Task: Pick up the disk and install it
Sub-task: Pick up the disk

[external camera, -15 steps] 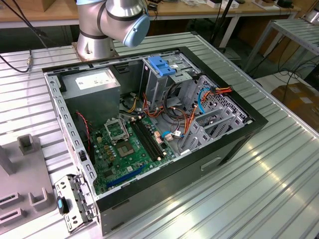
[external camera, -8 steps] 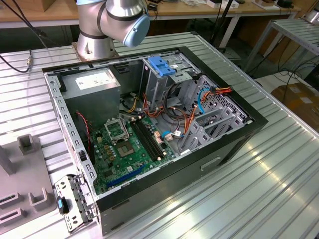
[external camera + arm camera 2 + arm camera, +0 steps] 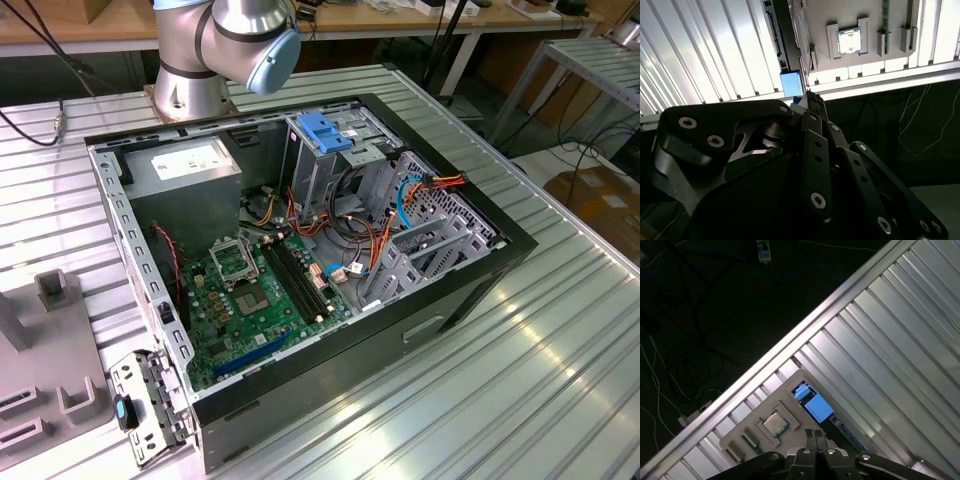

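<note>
The disk (image 3: 150, 402) sits in the grey parts fixture, at the fixture's edge; a blue tab marks its edge. Both wrist views look down on it from high up: the disk (image 3: 826, 415) shows its blue tab and a dark body in the fixture, and the disk (image 3: 788, 75) shows the same tab. My gripper (image 3: 814, 436) hangs well above it with the fingertips (image 3: 812, 100) pressed together and nothing between them.
The open computer case (image 3: 470, 290) fills the middle of the table, with a blue-handled metal cage (image 3: 325, 132) at its back and the motherboard (image 3: 250, 290) on its floor. A grey fixture (image 3: 60, 390) holding a processor chip (image 3: 775, 423) sits near the table edge. The arm's base (image 3: 190, 80) stands behind the case.
</note>
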Controlling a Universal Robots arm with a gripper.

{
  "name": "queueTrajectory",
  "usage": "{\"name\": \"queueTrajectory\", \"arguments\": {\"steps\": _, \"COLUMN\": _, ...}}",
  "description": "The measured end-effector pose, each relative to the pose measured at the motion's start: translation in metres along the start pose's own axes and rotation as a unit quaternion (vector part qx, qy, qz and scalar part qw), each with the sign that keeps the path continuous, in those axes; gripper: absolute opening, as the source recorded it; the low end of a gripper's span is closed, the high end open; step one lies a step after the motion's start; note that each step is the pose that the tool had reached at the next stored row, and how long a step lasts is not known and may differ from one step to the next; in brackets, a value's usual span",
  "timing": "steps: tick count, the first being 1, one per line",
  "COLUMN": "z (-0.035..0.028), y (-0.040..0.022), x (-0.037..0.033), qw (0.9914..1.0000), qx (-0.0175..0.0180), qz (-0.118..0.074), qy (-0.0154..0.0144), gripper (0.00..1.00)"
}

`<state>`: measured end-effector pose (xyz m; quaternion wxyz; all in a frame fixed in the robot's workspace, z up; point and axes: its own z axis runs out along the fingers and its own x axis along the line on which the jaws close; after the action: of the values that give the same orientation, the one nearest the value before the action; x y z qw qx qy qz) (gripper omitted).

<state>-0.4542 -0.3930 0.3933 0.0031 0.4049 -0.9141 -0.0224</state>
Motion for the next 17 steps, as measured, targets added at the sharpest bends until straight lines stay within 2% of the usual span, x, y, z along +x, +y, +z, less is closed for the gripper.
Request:
{"name": "queueTrajectory", "arguments": {"steps": 3, "z": 0.0, "y": 0.0, "x": 0.0, "qw": 0.99987, "qx": -0.0002, "qz": -0.016, "qy": 0.0007, "gripper": 0.11}}
{"name": "queueTrajectory", "arguments": {"steps": 4, "z": 0.0001, "y": 0.0, "x": 0.0, "qw": 0.99946, "qx": -0.0004, "qz": -0.033, "qy": 0.0014, "gripper": 0.11}}
{"name": "queueTrajectory", "arguments": {"steps": 5, "z": 0.0001, "y": 0.0, "x": 0.0, "qw": 0.99913, "qx": -0.0005, "qz": -0.042, "qy": 0.0018, "gripper": 0.11}}
{"name": "queueTrajectory", "arguments": {"steps": 9, "z": 0.0001, "y": 0.0, "x": 0.0, "qw": 0.99764, "qx": -0.0008, "qz": -0.069, "qy": 0.003, "gripper": 0.11}}
{"name": "queueTrajectory", "arguments": {"steps": 12, "z": 0.0001, "y": 0.0, "x": 0.0, "qw": 0.99671, "qx": -0.001, "qz": -0.081, "qy": 0.0035, "gripper": 0.11}}
{"name": "queueTrajectory", "arguments": {"steps": 14, "z": 0.0001, "y": 0.0, "x": 0.0, "qw": 0.99578, "qx": -0.0011, "qz": -0.092, "qy": 0.004, "gripper": 0.11}}
{"name": "queueTrajectory", "arguments": {"steps": 17, "z": 0.0001, "y": -0.0001, "x": 0.0, "qw": 0.99366, "qx": -0.0014, "qz": -0.112, "qy": 0.0049, "gripper": 0.11}}
